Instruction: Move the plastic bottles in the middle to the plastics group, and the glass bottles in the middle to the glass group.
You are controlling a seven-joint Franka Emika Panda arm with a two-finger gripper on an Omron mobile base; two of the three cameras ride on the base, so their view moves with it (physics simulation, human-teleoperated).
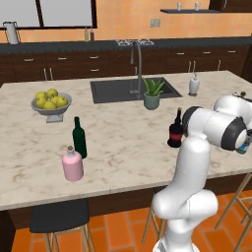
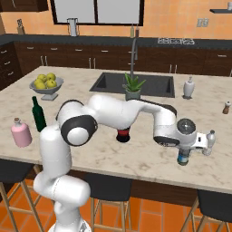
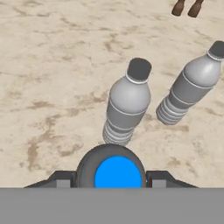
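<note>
My gripper [image 2: 183,149] hangs over the counter's right end, shut on a small plastic bottle with a blue label [image 2: 183,158]. In the hand view its blue round top [image 3: 117,175] sits between my fingertips [image 3: 63,180]. Just ahead stand two pale ribbed bottles of the plastics group [image 3: 125,105] [image 3: 189,85], one of them visible beside my hand [image 2: 209,141]. The black glass bottle with a red label [image 1: 175,131] stands mid-counter, partly hidden by my arm [image 2: 123,135]. The glass group is at the left: a slim dark green bottle [image 1: 78,138] and a squat pink bottle [image 1: 73,165].
Brown shakers [image 3: 186,8] stand beyond the ribbed bottles. A white soap dispenser [image 2: 189,87], a potted plant [image 2: 132,89] and the sink [image 2: 158,86] lie at the back. A bowl of yellow fruit [image 1: 50,104] sits far left. Stools stand below the near counter edge.
</note>
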